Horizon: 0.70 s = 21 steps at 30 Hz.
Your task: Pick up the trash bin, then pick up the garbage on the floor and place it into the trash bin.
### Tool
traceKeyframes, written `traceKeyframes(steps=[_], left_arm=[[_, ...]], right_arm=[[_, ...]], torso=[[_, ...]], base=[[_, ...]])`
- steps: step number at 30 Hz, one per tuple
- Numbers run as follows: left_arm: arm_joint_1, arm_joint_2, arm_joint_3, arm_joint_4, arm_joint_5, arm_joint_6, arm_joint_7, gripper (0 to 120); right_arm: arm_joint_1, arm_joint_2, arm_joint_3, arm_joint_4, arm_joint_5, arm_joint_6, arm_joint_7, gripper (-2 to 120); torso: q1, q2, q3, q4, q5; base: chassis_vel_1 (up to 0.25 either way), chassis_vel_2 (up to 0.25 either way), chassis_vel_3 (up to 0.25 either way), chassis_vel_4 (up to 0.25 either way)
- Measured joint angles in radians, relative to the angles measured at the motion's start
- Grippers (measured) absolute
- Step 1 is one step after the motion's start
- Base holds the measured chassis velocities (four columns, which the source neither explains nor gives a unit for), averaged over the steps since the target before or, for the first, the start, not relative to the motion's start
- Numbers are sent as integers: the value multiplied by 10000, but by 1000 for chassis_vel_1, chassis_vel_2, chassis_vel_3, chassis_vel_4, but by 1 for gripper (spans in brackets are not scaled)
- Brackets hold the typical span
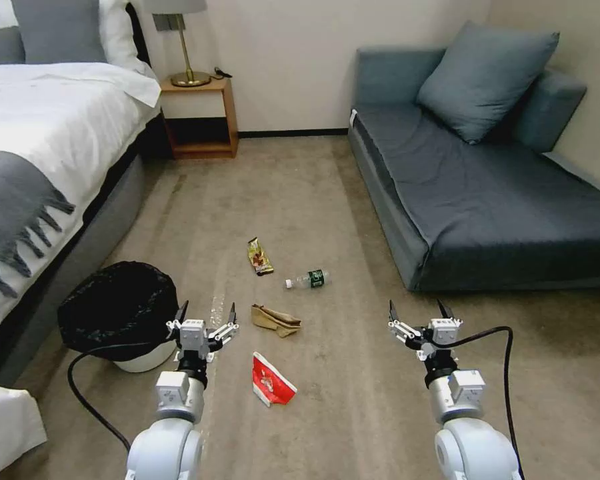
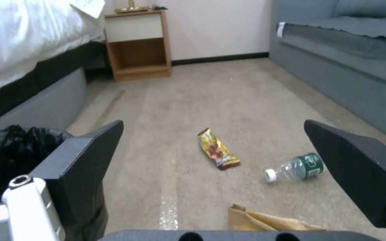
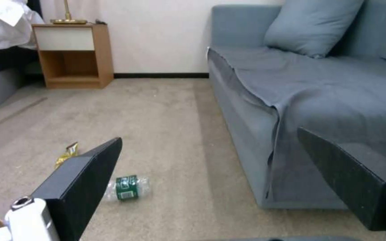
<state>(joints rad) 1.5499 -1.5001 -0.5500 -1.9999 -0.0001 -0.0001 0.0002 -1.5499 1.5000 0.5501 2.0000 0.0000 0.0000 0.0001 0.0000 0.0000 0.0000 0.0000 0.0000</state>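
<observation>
**Bin not yet lifted; both grippers spread and empty**

Head view: trash bin (image 1: 123, 313) standing on the floor (image 1: 353, 413) against the bed (image 1: 40, 153), just left of and touching-close to the left gripper (image 1: 205, 319). Fingers spread wide, holding nothing. Right gripper (image 1: 419, 313) likewise spread and empty, well apart from the bin, toward the sofa (image 1: 507, 200). Left arm judged clearly nearer. Garbage between the arms: red-white packet (image 1: 271, 381), tan paper bag (image 1: 275, 320), bottle (image 1: 308, 280), gold wrapper (image 1: 260, 256).

Left wrist view: black liner of bin (image 2: 10, 150) off to the bed side of the left fingers (image 2: 90, 157), not between them. Sideways shift toward the bed judged necessary. Bottle's long axis roughly crosswise.

Right wrist view: fingers (image 3: 85, 174) apart, bottle ahead on carpet.
</observation>
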Motion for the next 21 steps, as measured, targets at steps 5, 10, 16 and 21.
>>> traceKeyframes(steps=[5, 10, 16, 21], left_arm=[[0, 0, 0, 0, 0, 0, 0, 100], [0, 0, 0, 0, 0, 0, 0, 100], [0, 0, 0, 0, 0, 0, 0, 100], [0, 0, 0, -1, 0, 0, 0, 100]], right_arm=[[0, 0, 0, 0, 0, 0, 0, 100], [0, 0, 0, 0, 0, 0, 0, 100], [0, 0, 0, 0, 0, 0, 0, 100], [0, 0, 0, 0, 0, 0, 0, 100]], torso=[[0, 0, 0, 0, 0], [0, 0, 0, 0, 0], [0, 2, 0, 0, 0], [0, 2, 0, 0, 0]], base=[[0, 0, 0, 0], [0, 0, 0, 0], [0, 0, 0, 0], [0, 0, 0, 0]])
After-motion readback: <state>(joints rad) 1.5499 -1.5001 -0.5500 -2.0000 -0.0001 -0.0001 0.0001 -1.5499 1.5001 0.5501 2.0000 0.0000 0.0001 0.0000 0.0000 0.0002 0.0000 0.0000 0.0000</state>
